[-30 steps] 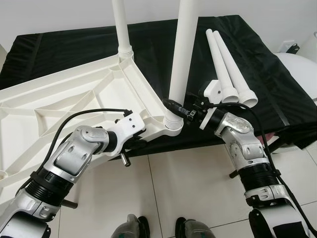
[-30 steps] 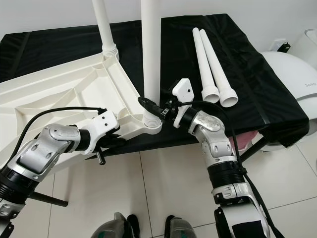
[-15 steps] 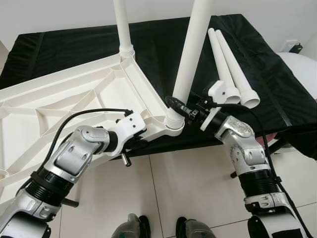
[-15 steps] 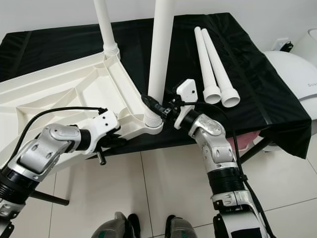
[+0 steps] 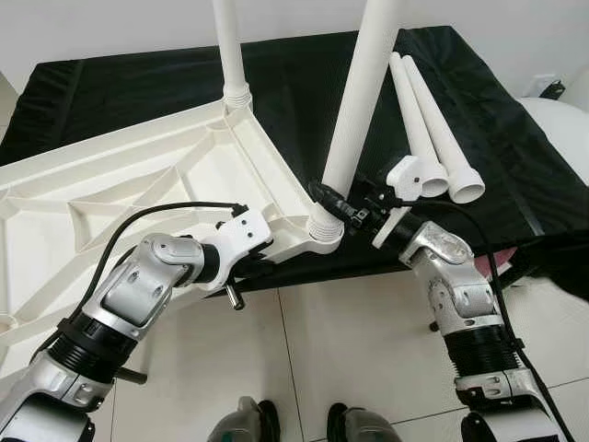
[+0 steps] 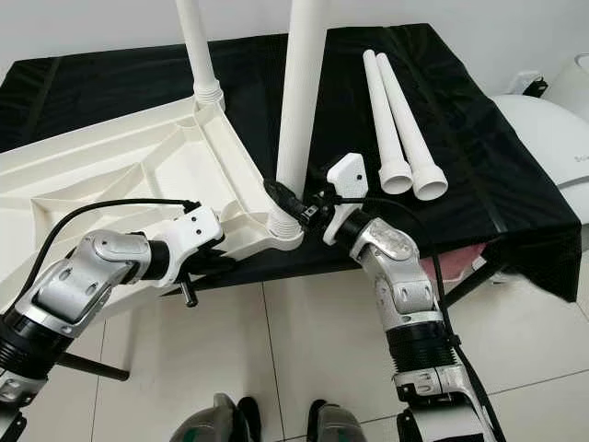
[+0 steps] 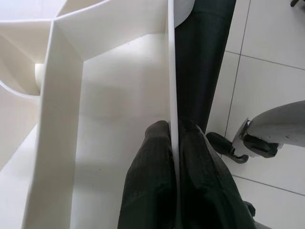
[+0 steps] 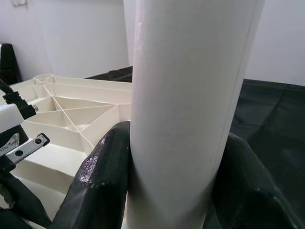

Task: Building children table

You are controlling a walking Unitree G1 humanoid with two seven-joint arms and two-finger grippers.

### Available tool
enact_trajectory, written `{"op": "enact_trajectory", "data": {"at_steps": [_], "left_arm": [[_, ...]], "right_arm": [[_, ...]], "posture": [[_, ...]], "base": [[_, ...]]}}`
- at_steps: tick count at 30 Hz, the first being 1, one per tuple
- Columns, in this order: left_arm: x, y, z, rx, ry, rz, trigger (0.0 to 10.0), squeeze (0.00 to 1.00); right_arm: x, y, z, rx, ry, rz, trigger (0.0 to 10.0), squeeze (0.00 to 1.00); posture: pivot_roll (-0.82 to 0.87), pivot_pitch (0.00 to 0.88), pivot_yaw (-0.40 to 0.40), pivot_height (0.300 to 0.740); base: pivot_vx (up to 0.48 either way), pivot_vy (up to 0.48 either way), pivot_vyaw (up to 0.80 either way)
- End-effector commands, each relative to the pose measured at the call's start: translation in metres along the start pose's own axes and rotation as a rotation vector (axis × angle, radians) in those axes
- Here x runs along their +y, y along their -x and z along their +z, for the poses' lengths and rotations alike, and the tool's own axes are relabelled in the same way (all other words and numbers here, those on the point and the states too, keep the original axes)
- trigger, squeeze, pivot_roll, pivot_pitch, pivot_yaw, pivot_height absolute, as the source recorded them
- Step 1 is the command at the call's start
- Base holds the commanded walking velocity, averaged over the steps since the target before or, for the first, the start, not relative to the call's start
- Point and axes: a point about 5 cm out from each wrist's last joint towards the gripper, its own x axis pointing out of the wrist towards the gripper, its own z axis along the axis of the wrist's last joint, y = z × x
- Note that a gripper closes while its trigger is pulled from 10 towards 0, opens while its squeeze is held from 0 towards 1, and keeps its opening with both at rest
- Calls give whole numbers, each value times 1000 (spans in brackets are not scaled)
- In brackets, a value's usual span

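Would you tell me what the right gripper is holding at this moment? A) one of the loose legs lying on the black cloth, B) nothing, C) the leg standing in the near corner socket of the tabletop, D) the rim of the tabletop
C: the right gripper has its black fingers on either side of the white leg just above the corner socket of the upturned tabletop.

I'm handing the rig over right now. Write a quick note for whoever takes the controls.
Left hand: shut on the rim of the upturned tabletop, holding it steady on the black-draped table.
Right hand: shut on the near leg, which stands tilted in the near corner socket.
Done: far leg stands in its socket.
Left: straighten and seat the near leg, then fit the two spare legs lying on the cloth.
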Motion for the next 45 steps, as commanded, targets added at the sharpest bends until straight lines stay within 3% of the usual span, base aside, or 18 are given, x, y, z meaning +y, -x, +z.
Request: {"op": "enact_trajectory", "data": {"at_steps": [1,45], "left_arm": [[-9,-6,-11,49,21,-61,10000,0],[-6,-5,-10,46,22,-55,10000,0]], "right_arm": [[1,8,-22,109,-20,-19,10000,0],[21,7,-24,87,-6,-190,10000,0]], "posture": [[-66,161,37,740],[-70,180,35,740]], "base": [[0,0,0],[0,0,0]]}}
